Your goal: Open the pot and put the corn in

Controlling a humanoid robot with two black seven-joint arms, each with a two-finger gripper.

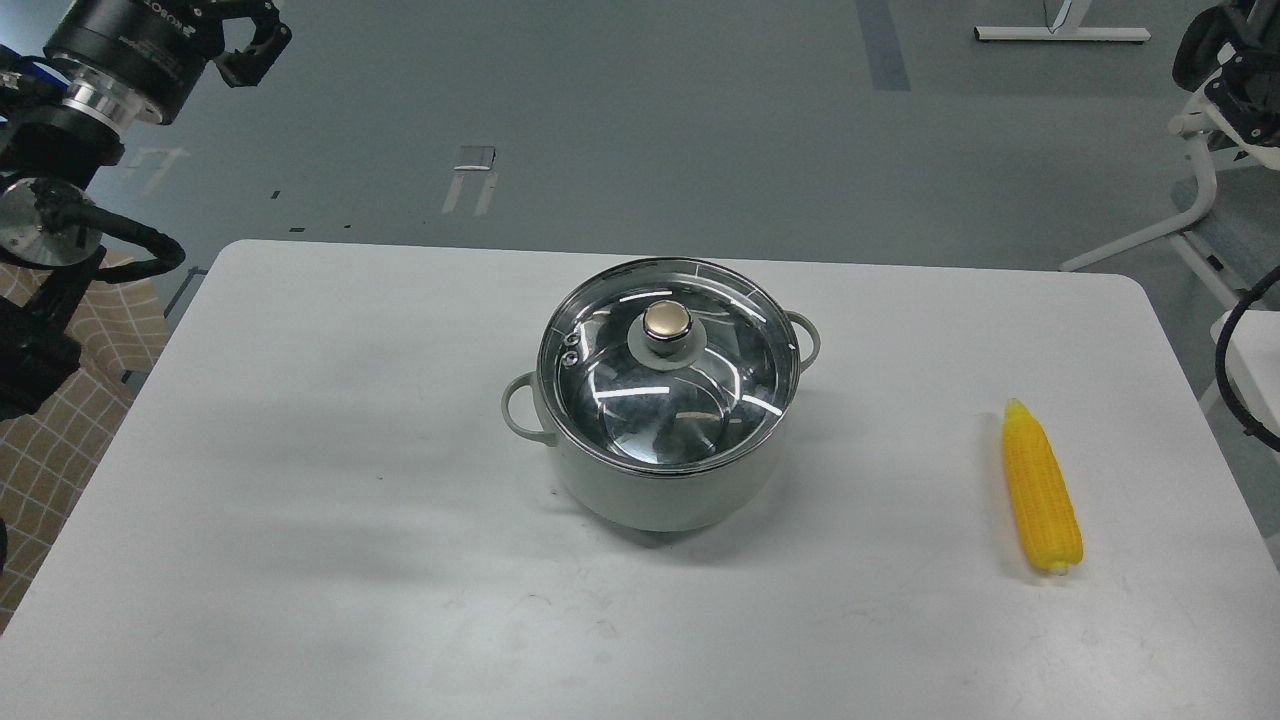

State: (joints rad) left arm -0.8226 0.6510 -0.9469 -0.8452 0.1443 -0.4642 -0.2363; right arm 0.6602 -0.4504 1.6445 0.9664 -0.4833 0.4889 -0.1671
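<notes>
The pale grey-green pot [660, 490] stands at the middle of the white table [330, 480], with its glass lid [668, 380] and brass-coloured knob [667, 322] resting on it. The yellow corn [1041, 487] lies flat near the table's right edge, its pointed tip facing away from me. My left gripper [250, 45] hangs high at the top left, beyond the table's far left corner and far from the pot; its fingers are dark and cut off by the frame. A dark part of my right arm [1225, 55] shows at the top right edge, well away from the corn.
A white metal frame [1190, 210] stands on the floor past the table's right side. A black cable [1235, 370] loops at the right edge. A tan checked surface [60, 440] lies left of the table. Grey floor stretches behind.
</notes>
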